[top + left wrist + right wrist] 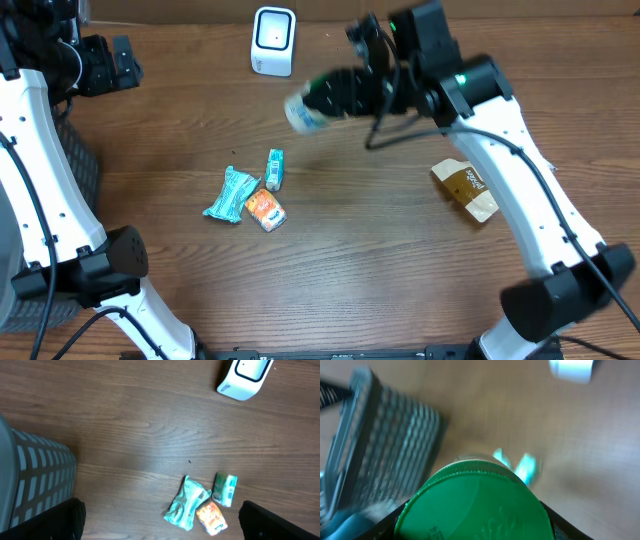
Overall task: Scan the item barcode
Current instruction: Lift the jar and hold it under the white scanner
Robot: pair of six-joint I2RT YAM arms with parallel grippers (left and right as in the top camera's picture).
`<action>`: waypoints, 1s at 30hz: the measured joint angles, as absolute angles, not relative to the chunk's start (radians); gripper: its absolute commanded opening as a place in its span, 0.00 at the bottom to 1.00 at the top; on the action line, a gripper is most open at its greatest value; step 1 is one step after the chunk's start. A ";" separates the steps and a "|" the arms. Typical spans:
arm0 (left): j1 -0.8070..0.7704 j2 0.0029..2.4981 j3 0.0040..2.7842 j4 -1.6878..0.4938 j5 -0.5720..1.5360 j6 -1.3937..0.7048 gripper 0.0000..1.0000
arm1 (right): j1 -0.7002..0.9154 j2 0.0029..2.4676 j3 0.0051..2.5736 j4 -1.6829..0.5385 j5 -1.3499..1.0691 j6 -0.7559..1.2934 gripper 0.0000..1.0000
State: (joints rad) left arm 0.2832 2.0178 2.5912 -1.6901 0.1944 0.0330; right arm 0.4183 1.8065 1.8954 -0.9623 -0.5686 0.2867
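The right gripper (335, 92) is squeezed around a bottle (303, 112) with a green cap and holds it up over the table (350, 250). The bottle sticks out past the fingers, near the white scanner (273, 40). The left gripper (125, 60) is wide open and holds nothing.

Overhead camera straight down on brown wooden table (380, 260), left wrist high, facing down, right wrist close behind round green-lidded plastic bottle (475, 505), first two sharing white boxy scanner (273, 40).
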 measured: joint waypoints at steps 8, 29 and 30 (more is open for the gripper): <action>0.283 2.016 2.592 -1.691 0.195 0.033 1.00 | 0.589 2.347 2.135 -0.042 0.350 -0.422 0.30; 0.283 2.016 2.592 -1.690 0.194 0.033 1.00 | 0.582 2.577 2.132 0.268 0.238 -0.995 0.25; 0.283 2.016 2.592 -1.690 0.194 0.033 1.00 | 0.582 2.577 2.132 0.266 0.244 -0.971 0.17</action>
